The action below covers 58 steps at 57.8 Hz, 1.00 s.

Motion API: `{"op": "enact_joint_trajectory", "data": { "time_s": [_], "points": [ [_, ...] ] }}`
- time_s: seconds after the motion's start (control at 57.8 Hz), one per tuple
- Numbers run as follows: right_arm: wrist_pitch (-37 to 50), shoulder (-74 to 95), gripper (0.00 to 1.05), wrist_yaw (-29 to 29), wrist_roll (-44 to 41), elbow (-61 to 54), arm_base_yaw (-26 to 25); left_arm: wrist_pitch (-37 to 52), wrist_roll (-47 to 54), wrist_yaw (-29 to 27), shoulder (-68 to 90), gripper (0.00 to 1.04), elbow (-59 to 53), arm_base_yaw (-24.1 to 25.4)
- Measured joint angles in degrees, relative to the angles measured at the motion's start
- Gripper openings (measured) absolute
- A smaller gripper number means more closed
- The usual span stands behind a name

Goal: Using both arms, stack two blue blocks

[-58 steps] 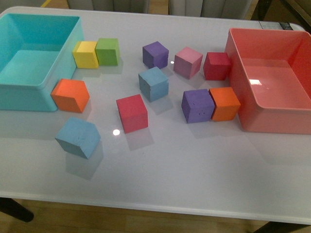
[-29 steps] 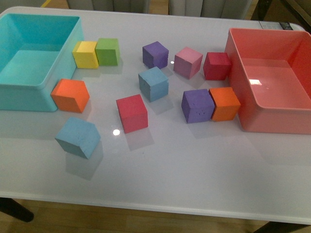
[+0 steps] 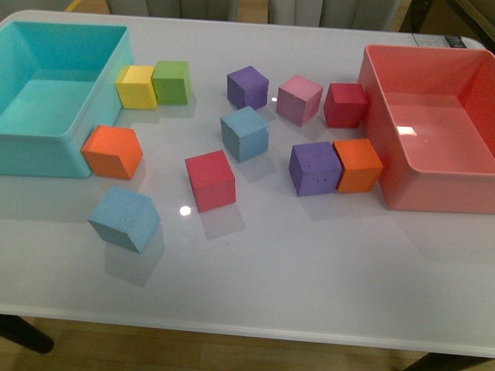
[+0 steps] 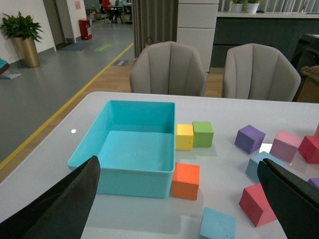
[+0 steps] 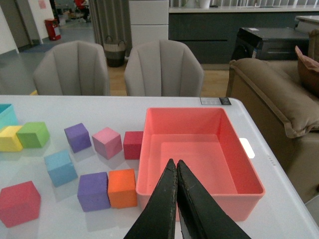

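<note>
White glossy table carries the whole layout. Turquoise bin sits at the upper left of the front frame and the coral-red bin at the right edge. My left gripper has its fingers spread wide apart, clamped on nothing, and its camera looks across the turquoise bin. My right gripper has its two black fingers pressed together tip to tip, seen over the near wall of the coral-red bin. First blue block rests flat on the table just above frame centre, apart from every neighbour. Second blue block lies at lower left, turned corner-on, just below an orange cube that stands beside the turquoise bin's corner. The two blue blocks are well apart, unstacked, with a red cube roughly between them. Yellow cube and green cube touch side by side, the yellow one against the turquoise wall. Right of centre, a purple cube touches a second orange cube, which sits against the coral-red bin.
</note>
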Motion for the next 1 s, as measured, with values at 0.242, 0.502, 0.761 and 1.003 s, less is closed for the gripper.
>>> {"op": "enact_joint_trajectory", "data": {
  "time_s": [0.242, 0.502, 0.761, 1.003],
  "points": [
    [-10.43, -10.08, 0.02, 0.00, 0.09, 0.02, -0.02, 0.00, 0.00, 0.02, 0.00, 0.96, 0.00, 0.00],
    [-10.51, -10.23, 0.27, -0.02, 0.09, 0.02, -0.02, -0.02, 0.00, 0.02, 0.00, 0.96, 0.00, 0.00],
    [-10.51, -10.23, 0.76, -0.02, 0.11, 0.02, -0.02, -0.02, 0.00, 0.00, 0.00, 0.96, 0.00, 0.00],
    [-10.54, -10.32, 0.96, -0.11, 0.20, 0.02, -0.02, -15.37, 0.87, -6.34, 39.93, 0.96, 14.23, -10.86]
  ]
}}
